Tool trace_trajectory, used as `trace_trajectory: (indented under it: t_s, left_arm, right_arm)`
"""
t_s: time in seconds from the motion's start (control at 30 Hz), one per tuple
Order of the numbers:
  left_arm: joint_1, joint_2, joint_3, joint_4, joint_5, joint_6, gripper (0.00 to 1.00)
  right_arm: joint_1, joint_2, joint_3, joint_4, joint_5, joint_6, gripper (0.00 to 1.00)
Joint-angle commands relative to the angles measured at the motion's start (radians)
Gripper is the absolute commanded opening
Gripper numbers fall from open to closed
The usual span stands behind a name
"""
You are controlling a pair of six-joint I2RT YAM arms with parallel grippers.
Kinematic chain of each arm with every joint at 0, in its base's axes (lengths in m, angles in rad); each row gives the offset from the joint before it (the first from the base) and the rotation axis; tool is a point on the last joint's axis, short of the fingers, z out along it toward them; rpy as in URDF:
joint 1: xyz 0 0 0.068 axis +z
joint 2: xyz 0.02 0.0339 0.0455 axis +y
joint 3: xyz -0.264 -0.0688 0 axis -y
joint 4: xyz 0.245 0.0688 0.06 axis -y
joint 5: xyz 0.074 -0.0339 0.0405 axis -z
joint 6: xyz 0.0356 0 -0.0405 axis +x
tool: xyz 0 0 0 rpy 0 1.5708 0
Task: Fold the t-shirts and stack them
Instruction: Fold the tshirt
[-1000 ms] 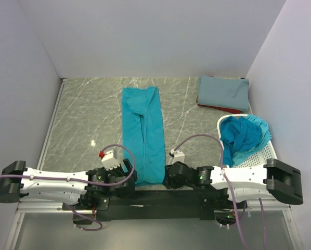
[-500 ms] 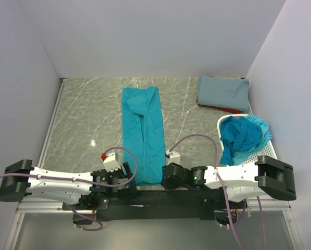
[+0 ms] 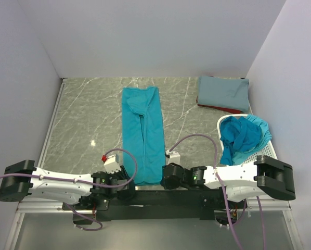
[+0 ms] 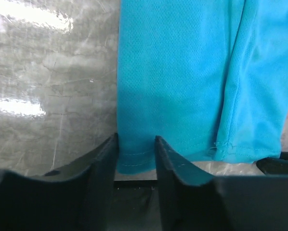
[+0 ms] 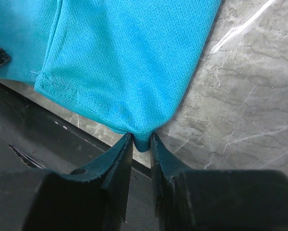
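A: Where's the shirt rn?

B: Teal t-shirt (image 3: 143, 130) lies flat on the counter (image 3: 88, 120), folded into a long strip. Near hem is at the front edge, btw both arms. Grey-blue shirt (image 3: 223, 92) sits folded far right on a dark red one (image 3: 220, 109). More teal shirts (image 3: 241, 135) are heaped in the basket (image 3: 264, 153).

A: Grips?

B: Right end effector (image 5: 140, 139) is not quite closed on the hem's right corner. Left end effector (image 4: 137, 144) straddles the left corner, jaws part-way apart, cloth flat between them, so not clamped yet imo.

A: So next is hem up to collar?

B: Prob. Get both clamped on all layers first, else only the top ply lifts. Then raise both corners level, same pace, and carry them away from the bases w/o tugging sideways, so the strip halves square & edges line up.
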Motion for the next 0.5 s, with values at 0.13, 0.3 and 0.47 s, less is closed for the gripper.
trace_trajectory:
  t_s: [0.13, 0.3, 0.47]
  left_arm:
    - [-0.013, 0.020, -0.033, 0.042, 0.033, -0.035, 0.27]
    - [-0.019, 0.056, -0.018, 0.028, 0.024, -0.054, 0.01]
    - [-0.027, 0.062, 0.016, 0.004, -0.040, -0.083, 0.01]
  right_arm:
    - [0.008, 0.037, 0.012, -0.031, 0.026, 0.008, 0.28]
    - [0.008, 0.029, 0.006, -0.031, 0.029, 0.012, 0.03]
    - [0.010, -0.021, 0.013, -0.069, 0.055, 0.021, 0.00]
